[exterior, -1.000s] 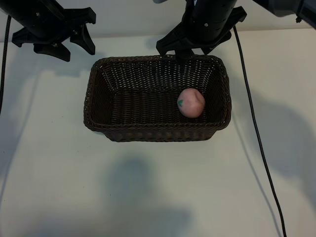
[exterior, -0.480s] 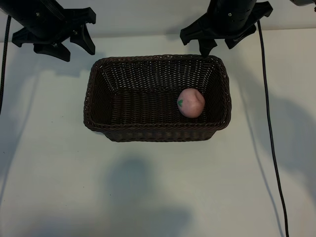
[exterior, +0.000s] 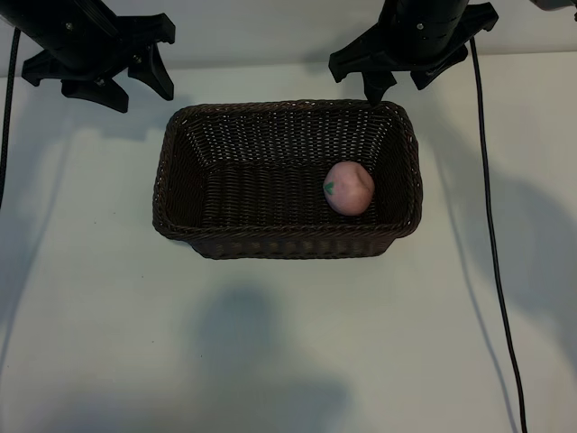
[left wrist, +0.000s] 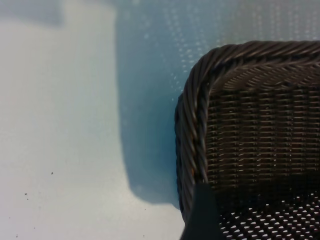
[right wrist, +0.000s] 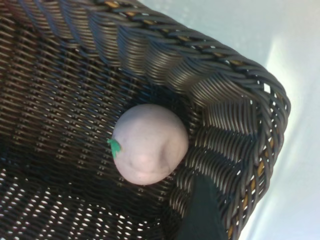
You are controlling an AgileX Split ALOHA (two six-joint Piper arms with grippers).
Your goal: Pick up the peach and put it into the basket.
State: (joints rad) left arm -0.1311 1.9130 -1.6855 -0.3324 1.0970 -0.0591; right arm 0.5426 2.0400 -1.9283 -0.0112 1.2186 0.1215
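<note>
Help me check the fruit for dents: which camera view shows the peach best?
The right wrist view: the peach fills the frame centre, close up, with its crease and green leaf mark plain, lying in a corner of the basket. The exterior view shows it whole but small. The left wrist view shows only a basket corner, no peach.

Left arm: parked at far left edge of the exterior view, left gripper (exterior: 115, 79) pointing steeply down, fingers spread, nothing between them. Right arm: at far right-centre, right gripper (exterior: 410, 70) also steeply down, fingers apart, empty.
</note>
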